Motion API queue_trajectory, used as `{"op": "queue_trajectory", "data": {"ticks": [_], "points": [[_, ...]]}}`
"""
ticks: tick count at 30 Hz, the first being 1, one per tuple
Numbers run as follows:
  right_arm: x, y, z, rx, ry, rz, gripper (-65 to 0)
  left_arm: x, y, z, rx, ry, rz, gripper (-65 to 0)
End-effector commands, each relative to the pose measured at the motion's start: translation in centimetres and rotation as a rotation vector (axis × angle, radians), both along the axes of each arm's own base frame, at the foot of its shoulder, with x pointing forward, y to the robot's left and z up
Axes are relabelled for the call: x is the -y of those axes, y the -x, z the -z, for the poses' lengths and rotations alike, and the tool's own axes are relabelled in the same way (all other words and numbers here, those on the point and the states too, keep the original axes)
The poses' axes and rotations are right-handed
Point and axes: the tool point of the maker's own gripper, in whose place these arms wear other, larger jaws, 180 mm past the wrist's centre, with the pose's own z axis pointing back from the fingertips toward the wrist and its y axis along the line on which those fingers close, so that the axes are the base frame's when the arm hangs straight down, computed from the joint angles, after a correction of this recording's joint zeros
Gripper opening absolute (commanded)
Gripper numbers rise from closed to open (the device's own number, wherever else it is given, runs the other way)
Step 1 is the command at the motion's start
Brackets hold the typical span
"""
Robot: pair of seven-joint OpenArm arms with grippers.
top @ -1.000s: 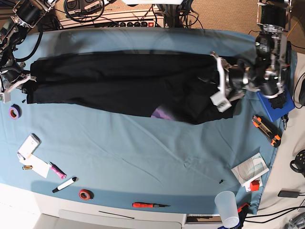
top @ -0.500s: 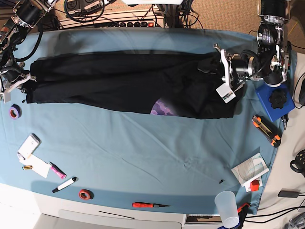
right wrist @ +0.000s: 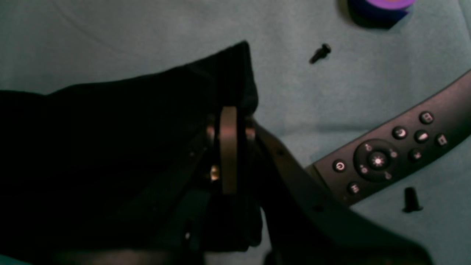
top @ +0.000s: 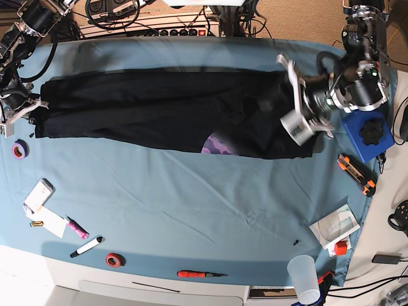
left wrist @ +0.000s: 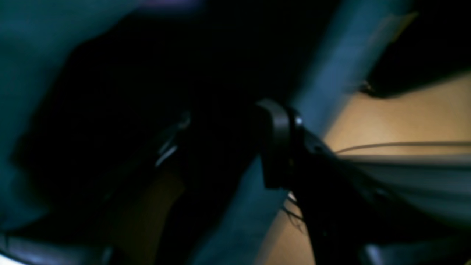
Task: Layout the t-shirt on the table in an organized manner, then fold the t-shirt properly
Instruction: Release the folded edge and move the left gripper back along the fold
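The black t-shirt [top: 159,108] lies stretched in a long band across the back half of the light blue table [top: 191,204]. A bit of its purple print [top: 220,143] shows at the front edge. My left gripper [top: 288,101] hovers over the shirt's right end. In the blurred left wrist view, black fabric [left wrist: 121,110] fills the space between its fingers [left wrist: 274,143]. My right gripper [top: 30,115] is at the shirt's left end. In the right wrist view it [right wrist: 229,125] is shut on a corner of the black fabric [right wrist: 147,121].
A purple tape roll [top: 19,150], phone [top: 38,194], markers [top: 86,247] and red tape [top: 114,259] lie front left. A blue box [top: 366,134], utility knife [top: 356,173], papers [top: 335,226] and cup [top: 305,278] are on the right. A black button pad [right wrist: 386,154] and screws [right wrist: 320,53] lie by my right gripper.
My left gripper has moved up and turned over the shirt's right end, and more of the purple print now shows. The right gripper and the shirt's left end have stayed put.
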Motion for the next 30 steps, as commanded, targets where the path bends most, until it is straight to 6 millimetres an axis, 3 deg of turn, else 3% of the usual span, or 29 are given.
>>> {"op": "queue_trajectory", "data": {"ticks": [1,5,14,20,27,28,30], "points": [[0.8,-0.9,-2.0,0.056,0.034,-0.003,-65.0,-0.7,-1.3,-1.0,0.067,-0.006,-0.044,-39.2],[0.6,-0.9,-2.0,0.062,0.024,-0.005,-65.0,-4.2,-4.4,0.2,0.122,-0.100,-0.222,-39.2],[0.4,-1.1,-2.1,0.075,0.013,-0.008,-65.0,-6.3,-5.7,5.6,-0.031,-0.109,-0.226,-39.2],[0.4,-1.1,-2.1,0.075,0.012,-0.009,-65.0,-7.0,-7.4,6.6,-0.037,-0.080,-0.258,-39.2],[0.4,-1.1,-2.1,0.076,0.012,-0.008,-65.0,-5.8,-7.8,9.6,-0.100,-0.071,-0.244,-39.6],[0.4,-1.1,-2.2,0.077,0.013,-0.009,-65.0,-5.9,-8.1,9.9,-0.108,-0.064,-0.270,-42.7],[0.4,-1.1,-2.1,0.076,0.013,-0.009,-65.0,-6.8,-8.8,9.9,-0.107,-0.086,-0.328,-55.4]]}}
